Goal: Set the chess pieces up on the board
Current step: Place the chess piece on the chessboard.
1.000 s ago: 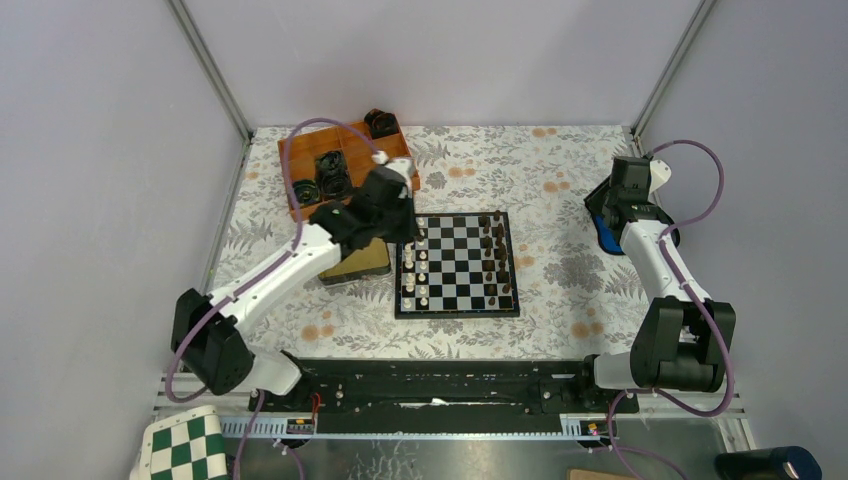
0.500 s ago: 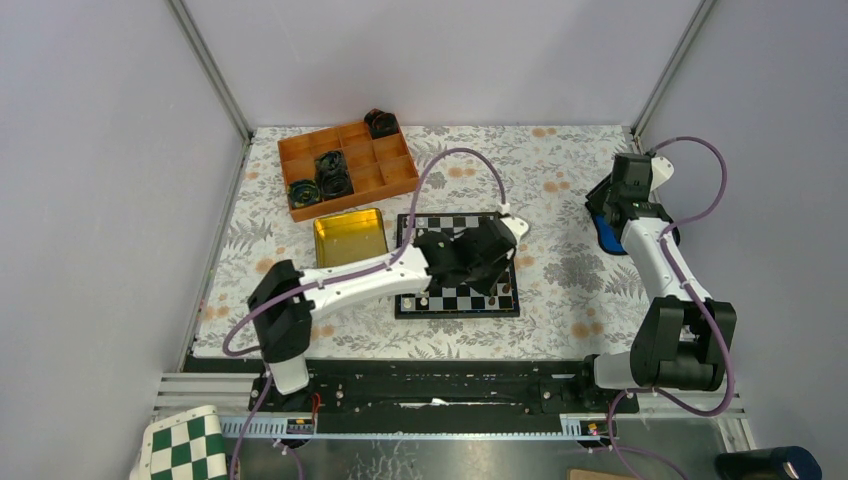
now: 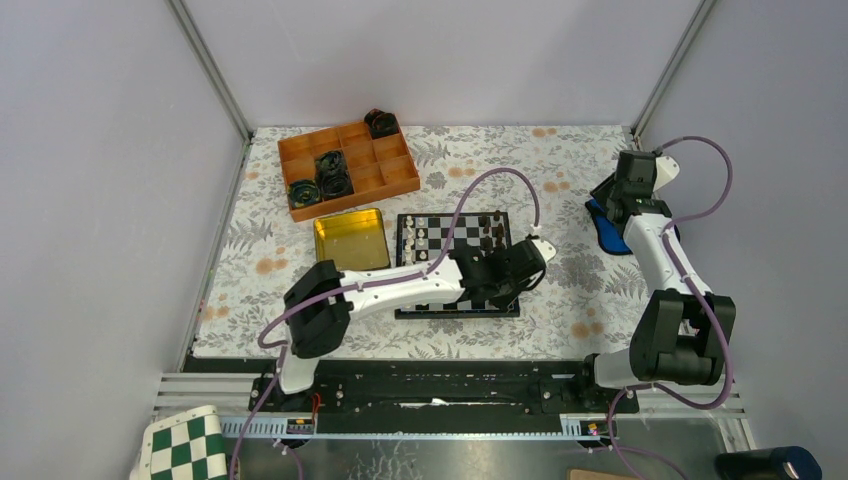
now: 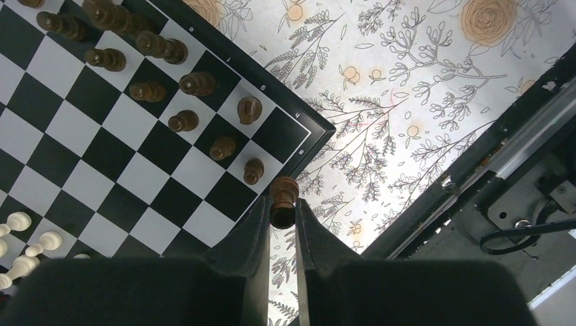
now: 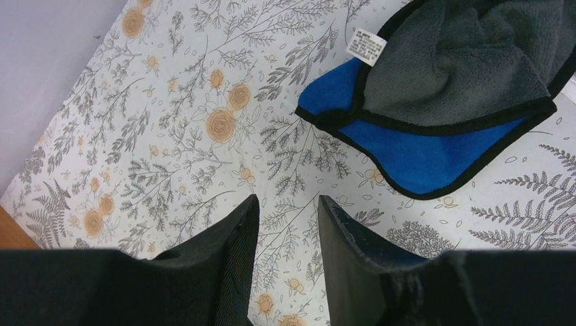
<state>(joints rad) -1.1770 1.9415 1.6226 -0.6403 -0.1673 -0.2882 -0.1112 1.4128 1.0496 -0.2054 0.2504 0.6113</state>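
Note:
The board (image 3: 452, 228) lies mid-table on the flowered cloth, partly under my left arm. White chess pieces (image 3: 420, 237) stand along its left side and dark brown ones (image 3: 490, 230) along its right. In the left wrist view my left gripper (image 4: 284, 207) is shut on a dark brown piece (image 4: 284, 192), hanging just off the board's (image 4: 109, 156) near right corner, beside several dark pieces (image 4: 197, 83). A few white pieces (image 4: 17, 221) show at the lower left. My right gripper (image 5: 285, 204) is open and holds nothing, over the cloth at the far right.
An orange compartment tray (image 3: 385, 180) with black coiled objects (image 3: 330, 175) sits back left, and a gold tin (image 3: 350, 238) lies left of the board. A blue-and-grey cloth (image 5: 435, 149) lies by the right gripper. The black base rail (image 4: 502, 156) runs close to the board's corner.
My left arm has swung from the board's left edge near the tin across the board to its near right corner. The right arm has barely moved.

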